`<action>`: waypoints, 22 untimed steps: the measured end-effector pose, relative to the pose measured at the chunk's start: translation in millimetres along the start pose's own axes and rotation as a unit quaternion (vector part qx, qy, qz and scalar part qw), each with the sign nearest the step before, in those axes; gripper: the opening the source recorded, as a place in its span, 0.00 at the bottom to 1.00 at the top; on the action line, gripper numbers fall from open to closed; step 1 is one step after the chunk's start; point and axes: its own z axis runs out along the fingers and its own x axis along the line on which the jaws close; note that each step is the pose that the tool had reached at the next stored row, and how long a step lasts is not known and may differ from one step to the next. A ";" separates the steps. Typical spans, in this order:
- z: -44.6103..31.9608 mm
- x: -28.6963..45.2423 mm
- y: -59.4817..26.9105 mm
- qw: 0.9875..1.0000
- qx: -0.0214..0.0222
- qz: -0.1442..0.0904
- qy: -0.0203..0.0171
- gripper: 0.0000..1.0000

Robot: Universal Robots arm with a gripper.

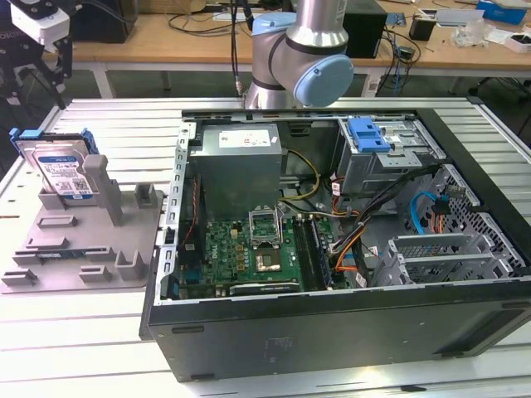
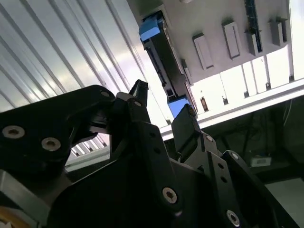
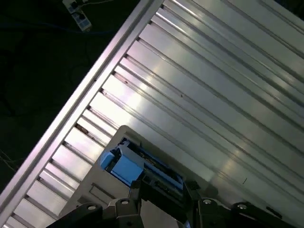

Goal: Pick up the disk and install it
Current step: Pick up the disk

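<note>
disk [image 3: 142, 166]: blue-railed, standing on edge in the grey holder [image 3: 97, 192]
gripper [image 3: 163, 192]: fingertips spread, close to the disk
table [image 3: 213, 85]: ribbed metal

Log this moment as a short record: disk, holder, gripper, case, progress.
disk: standing on edge in the grey holder, blue rails on its edges
grey holder: on the slatted table, at the exterior view's left of the computer case
gripper: open, above the disk, apart from it
computer case: open, lying on its side, boards and cables exposed
progress: disk not yet picked up
</note>
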 end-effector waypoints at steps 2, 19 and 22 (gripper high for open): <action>0.1 0.0 0.0 1.000 0.000 -0.021 0.001 0.48; 0.4 0.0 0.0 0.971 0.000 -0.238 0.012 0.48; 0.3 0.0 0.0 0.960 0.002 -0.278 0.016 0.48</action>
